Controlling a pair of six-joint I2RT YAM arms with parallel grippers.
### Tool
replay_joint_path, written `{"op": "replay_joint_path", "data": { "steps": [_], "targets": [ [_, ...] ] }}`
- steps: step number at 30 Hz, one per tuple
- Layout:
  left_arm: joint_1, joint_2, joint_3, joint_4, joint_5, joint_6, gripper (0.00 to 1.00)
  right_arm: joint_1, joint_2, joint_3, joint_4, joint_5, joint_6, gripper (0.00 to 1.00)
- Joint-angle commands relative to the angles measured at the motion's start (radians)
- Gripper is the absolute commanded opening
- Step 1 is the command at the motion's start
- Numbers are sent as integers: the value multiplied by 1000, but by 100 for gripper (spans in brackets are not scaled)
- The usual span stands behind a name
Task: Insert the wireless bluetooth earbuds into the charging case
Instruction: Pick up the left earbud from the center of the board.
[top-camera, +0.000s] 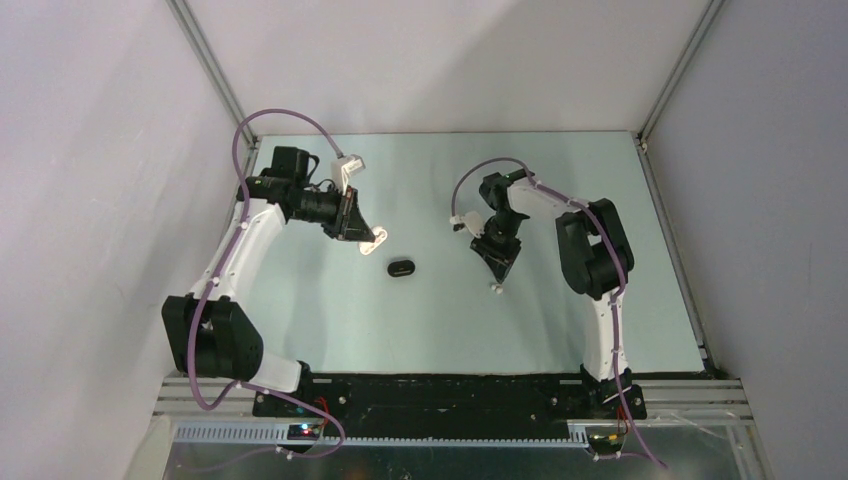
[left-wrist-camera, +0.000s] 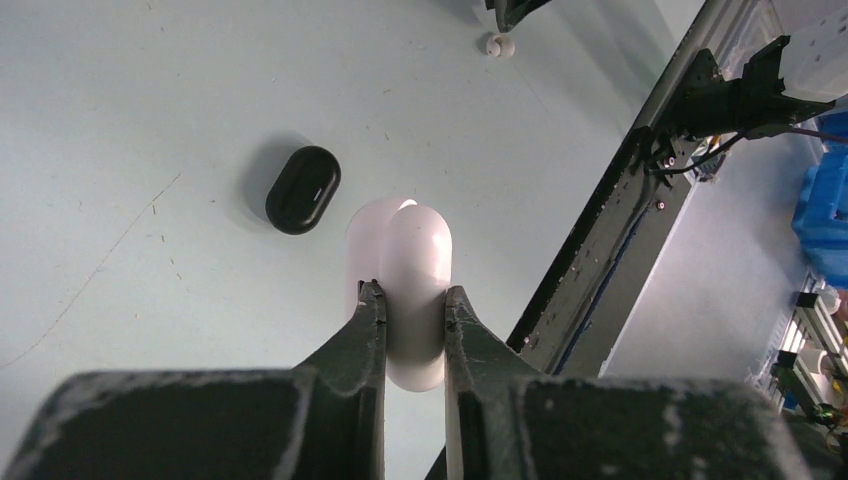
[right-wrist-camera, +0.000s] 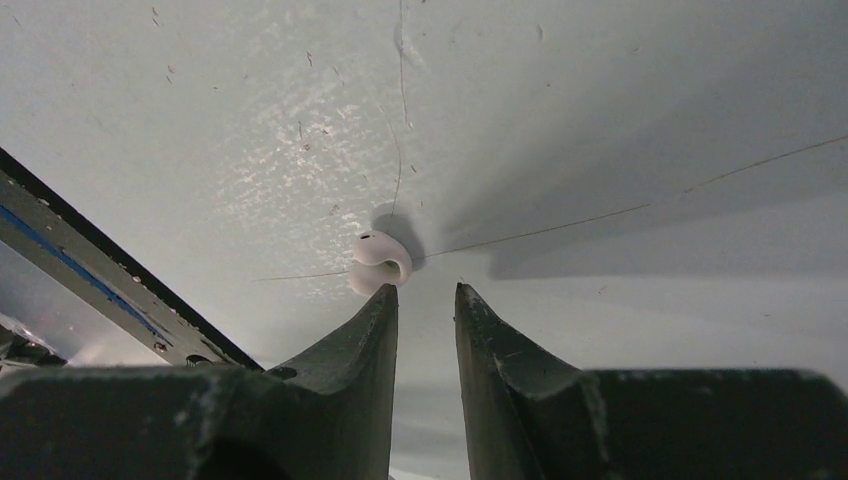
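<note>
My left gripper (left-wrist-camera: 415, 300) is shut on a white oval charging case (left-wrist-camera: 415, 260) and holds it on edge high above the table, at the centre left in the top view (top-camera: 373, 240). A white earbud (right-wrist-camera: 378, 262) lies on the table right past the left fingertip of my right gripper (right-wrist-camera: 425, 292). That gripper is open, with a narrow gap and nothing between its fingers. From above, the earbud (top-camera: 495, 288) sits just in front of the right gripper (top-camera: 497, 275). No other earbuds show.
A closed black oval case (top-camera: 401, 267) lies on the table between the two grippers, also in the left wrist view (left-wrist-camera: 303, 189). The table's black front rail (left-wrist-camera: 600, 230) runs close by on the near side.
</note>
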Motion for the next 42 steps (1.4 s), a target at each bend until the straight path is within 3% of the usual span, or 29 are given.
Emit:
{"op": "replay_joint_path", "data": {
  "steps": [1,30,42],
  "targets": [
    [-6,4,41,-1,3,-13,0,13,3,-12,15,0,-1,32],
    [-6,11,38,-3,13,-7,0,65,-42,-62,1,-28,77,31],
    [-8,19,42,-3,12,-5,0,81,-75,-73,-5,-37,100,15]
  ]
}}
